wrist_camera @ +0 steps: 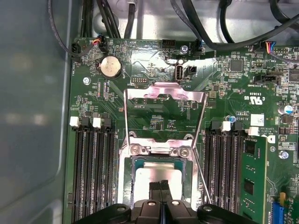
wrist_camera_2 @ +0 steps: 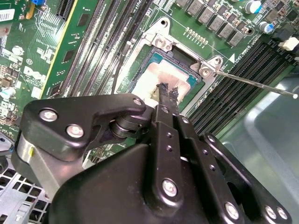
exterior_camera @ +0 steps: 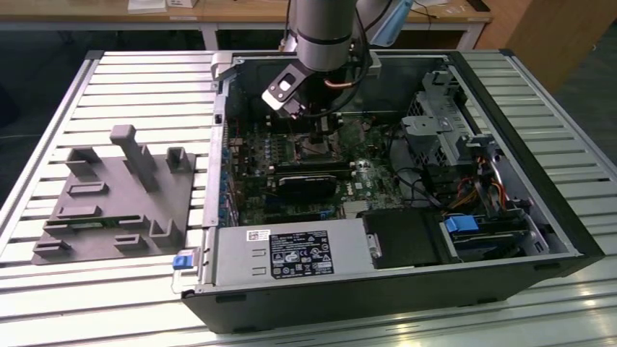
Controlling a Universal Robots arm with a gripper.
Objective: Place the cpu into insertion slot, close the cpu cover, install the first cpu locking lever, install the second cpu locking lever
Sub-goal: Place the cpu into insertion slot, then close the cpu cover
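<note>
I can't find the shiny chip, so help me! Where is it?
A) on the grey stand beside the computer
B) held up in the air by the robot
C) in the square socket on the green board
C: in the first wrist view the chip lies flat in the socket, right under the gripper with its shut jaws.

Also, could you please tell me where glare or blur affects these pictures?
Second wrist view: glare washes out the pale silver-grey square cpu top under the shut black pincer. First wrist view: the thin silver metal cpu cover frame shines brightly; the grey case wall looks soft, with hazy reflections. Exterior view: the slatted metal table glints.
</note>
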